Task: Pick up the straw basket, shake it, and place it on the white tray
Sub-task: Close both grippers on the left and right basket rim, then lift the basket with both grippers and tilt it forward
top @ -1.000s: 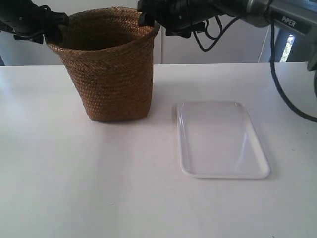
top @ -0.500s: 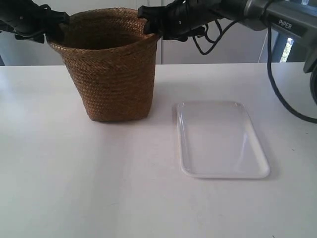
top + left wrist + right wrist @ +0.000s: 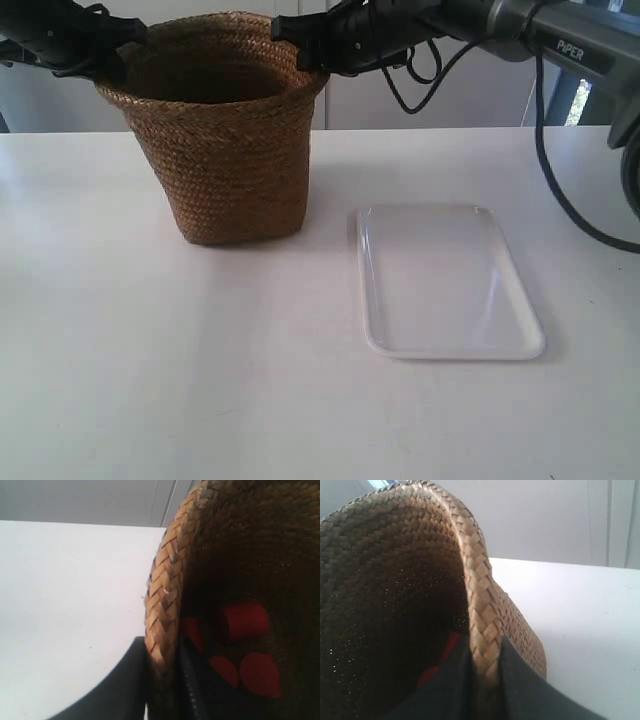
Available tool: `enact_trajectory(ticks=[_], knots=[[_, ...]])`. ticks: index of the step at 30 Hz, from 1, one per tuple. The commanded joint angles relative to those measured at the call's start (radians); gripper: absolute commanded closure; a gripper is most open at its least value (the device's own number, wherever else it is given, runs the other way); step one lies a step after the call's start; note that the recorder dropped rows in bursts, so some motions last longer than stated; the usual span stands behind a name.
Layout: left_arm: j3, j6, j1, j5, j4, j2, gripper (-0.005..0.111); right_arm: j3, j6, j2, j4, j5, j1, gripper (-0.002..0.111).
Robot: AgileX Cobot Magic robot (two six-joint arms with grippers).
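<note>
The straw basket [image 3: 225,150] stands upright on the white table, left of the white tray [image 3: 455,353], which lies flat with nothing on it. The arm at the exterior view's left has its gripper [image 3: 110,55] on the basket's left rim. The arm at the exterior view's right has its gripper [image 3: 300,45] on the right rim. In the left wrist view my left gripper [image 3: 162,647] is shut on the braided rim [image 3: 167,580], one finger inside and one outside. My right gripper [image 3: 485,652] pinches the rim [image 3: 475,580] the same way.
Red pieces [image 3: 242,620] lie in the dark bottom of the basket. Black cables [image 3: 545,120] hang from the arm at the exterior view's right, above the table's back right. The table [image 3: 200,380] runs wide in front of basket and tray.
Both grippers have closed onto the basket's rim. The gripper at the exterior view's right has shifted slightly left and the rim there slightly outward. The basket's base has stayed on the table.
</note>
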Motion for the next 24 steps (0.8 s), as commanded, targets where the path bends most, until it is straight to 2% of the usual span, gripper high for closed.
enact_trajectory(ticks=[1, 8, 15, 20, 24], knots=[[-0.004, 0.032, 0.001, -0.004, 0.021, 0.002, 0.107, -0.033, -0.048, -0.008, -0.054, -0.014, 0.004, 0.108], [-0.004, 0.046, -0.009, -0.001, 0.033, -0.017, 0.107, -0.037, 0.065, -0.045, -0.27, 0.053, 0.006, 0.108], [-0.002, 0.067, -0.063, 0.007, 0.035, -0.072, 0.107, -0.005, 0.08, -0.127, -0.286, 0.086, 0.008, 0.108], [0.01, 0.06, -0.075, 0.054, 0.033, -0.12, 0.107, 0.118, 0.1, -0.21, -0.288, 0.021, 0.011, 0.108], [0.148, 0.065, -0.078, -0.007, -0.017, -0.229, 0.107, 0.298, 0.111, -0.342, -0.295, -0.066, 0.027, 0.108]])
